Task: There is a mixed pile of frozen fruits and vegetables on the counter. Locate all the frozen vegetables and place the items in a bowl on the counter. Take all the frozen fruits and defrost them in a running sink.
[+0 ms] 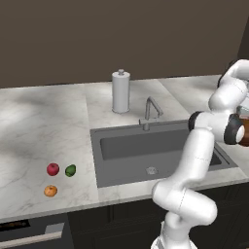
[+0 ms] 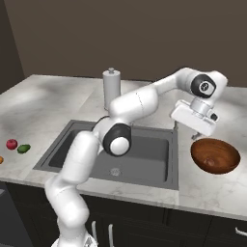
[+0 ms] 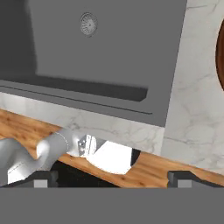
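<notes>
- We see the gripper (image 2: 197, 136) hanging above the counter (image 2: 207, 185), off the sink's right edge and just up and to the left of the bowl (image 2: 215, 155) in the right base view.
- In the hand view its two dark fingertips (image 3: 187, 178) stand wide apart at the bottom, with nothing between them, so we read it as open and empty.
- The bowl sits just beside the gripper, slightly lower and towards the counter's front edge; we cannot make out anything inside it from the right base view. In the hand view only a sliver of its brown rim (image 3: 220, 52) shows at the right edge.
- The sink (image 1: 146, 151) lies directly to the gripper's left, its round drain (image 3: 88, 22) near the top of the hand view.
- The faucet (image 1: 151, 112) stands at the sink's back edge, behind and left of the gripper.
- The red apple (image 1: 52, 169), the green piece (image 1: 70, 170) and the orange (image 1: 50, 191) lie well apart from the gripper, on the counter beyond the far left side of the sink.
- The apple and green piece sit side by side; the orange is nearer the counter's front edge.
- A paper-towel cylinder (image 1: 120, 91) stands behind the sink, well left of the gripper.
</notes>
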Robot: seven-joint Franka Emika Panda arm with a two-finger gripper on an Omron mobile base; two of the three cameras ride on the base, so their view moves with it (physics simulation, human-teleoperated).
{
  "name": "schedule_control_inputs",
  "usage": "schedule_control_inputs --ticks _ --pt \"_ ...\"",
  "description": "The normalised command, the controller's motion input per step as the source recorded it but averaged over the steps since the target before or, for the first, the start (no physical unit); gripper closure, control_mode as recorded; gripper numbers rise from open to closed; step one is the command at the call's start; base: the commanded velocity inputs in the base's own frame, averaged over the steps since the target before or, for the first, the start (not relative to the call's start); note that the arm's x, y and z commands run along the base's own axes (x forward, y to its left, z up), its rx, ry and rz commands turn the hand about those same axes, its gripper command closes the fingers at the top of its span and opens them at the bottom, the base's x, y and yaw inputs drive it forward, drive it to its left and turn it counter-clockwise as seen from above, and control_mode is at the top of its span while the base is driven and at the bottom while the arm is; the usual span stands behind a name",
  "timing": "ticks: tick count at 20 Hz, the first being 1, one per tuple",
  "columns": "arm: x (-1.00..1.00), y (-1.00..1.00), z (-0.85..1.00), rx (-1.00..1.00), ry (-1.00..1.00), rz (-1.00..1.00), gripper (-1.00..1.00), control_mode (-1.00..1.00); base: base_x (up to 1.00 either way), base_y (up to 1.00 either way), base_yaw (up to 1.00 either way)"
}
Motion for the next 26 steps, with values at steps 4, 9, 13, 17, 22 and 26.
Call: schedule_control_inputs --ticks 4,9,13,17,22,26 --pt "-0.17 1.0 0.18 -0.01 0.05 0.0 -1.0 -1.0 0.0 0.0 0.0" --pt "-0.32 1.0 0.0 -0.04 -0.01 0.04 -1.0 -1.0 0.0 0.0 0.0" --pt "-0.27 0.92 0.02 -0.11 -0.07 0.04 -1.0 -1.0 0.0 0.0 0.0" --pt "-0.1 0.92 0.0 -0.15 -0.01 0.0 -1.0 -1.0 0.0 0.0 0.0" --pt "-0.06 0.96 0.0 -0.12 0.0 0.0 -1.0 -1.0 0.0 0.0 0.0" --pt "-0.03 0.79 0.0 -0.05 -0.08 -0.01 -1.0 -1.0 0.0 0.0 0.0"
